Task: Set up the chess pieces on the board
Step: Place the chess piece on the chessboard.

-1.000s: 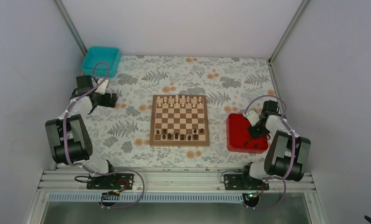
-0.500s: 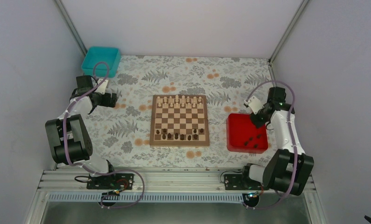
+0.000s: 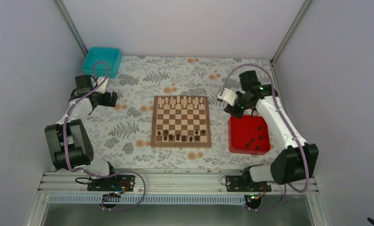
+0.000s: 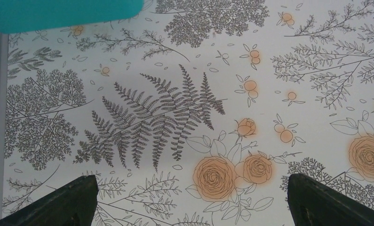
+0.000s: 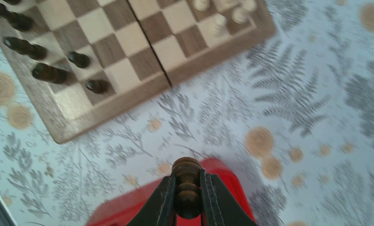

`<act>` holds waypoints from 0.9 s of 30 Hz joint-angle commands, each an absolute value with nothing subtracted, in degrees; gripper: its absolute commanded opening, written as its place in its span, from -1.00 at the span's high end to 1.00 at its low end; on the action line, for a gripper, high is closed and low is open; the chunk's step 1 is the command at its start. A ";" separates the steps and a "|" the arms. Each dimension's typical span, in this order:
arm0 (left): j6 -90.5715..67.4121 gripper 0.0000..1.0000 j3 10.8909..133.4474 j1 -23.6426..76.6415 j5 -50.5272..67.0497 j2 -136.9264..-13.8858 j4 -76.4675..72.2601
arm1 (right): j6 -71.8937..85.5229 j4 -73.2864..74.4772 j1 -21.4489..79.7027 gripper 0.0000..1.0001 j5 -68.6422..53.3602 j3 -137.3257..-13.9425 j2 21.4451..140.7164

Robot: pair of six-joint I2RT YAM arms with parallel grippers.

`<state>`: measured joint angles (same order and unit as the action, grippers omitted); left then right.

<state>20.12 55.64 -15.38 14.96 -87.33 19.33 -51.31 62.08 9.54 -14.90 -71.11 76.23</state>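
A dark piece [image 5: 187,175] is clamped in the right gripper [image 5: 187,193], just right of the board [image 5: 128,100]; it is best carried left over the board before lowering. The left gripper [image 4: 189,181] is held apart, left of the board.

I see the board [image 3: 180,120] chequered light tan and dark brown, brown-rimmed; chess pieces [image 3: 178,137] brown-black; cream pieces [image 3: 183,100] pale; tray [image 3: 241,132] red; bin [image 3: 100,60] teal; desk [image 3: 128,132] white with grey ferns, orange roses.
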 commanded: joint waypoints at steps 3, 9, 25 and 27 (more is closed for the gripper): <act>19.62 -1.00 56.86 -15.71 16.74 -85.09 19.67 | -43.98 62.60 22.13 0.74 -12.53 -75.28 84.25; 19.61 -1.00 56.98 -15.73 17.11 -84.99 19.77 | -39.47 61.65 34.03 0.74 -8.97 -77.99 91.52; 19.42 -1.00 57.13 -15.71 17.39 -84.29 19.95 | -37.28 56.20 43.11 0.73 -4.01 -76.56 100.33; 19.46 -1.00 57.05 -15.73 17.23 -84.28 19.88 | -37.24 55.64 43.58 0.73 -3.21 -76.52 101.67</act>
<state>19.92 55.66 -15.38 16.56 -86.06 19.42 -38.22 57.30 42.06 -5.43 -76.55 99.33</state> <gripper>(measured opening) 0.999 0.139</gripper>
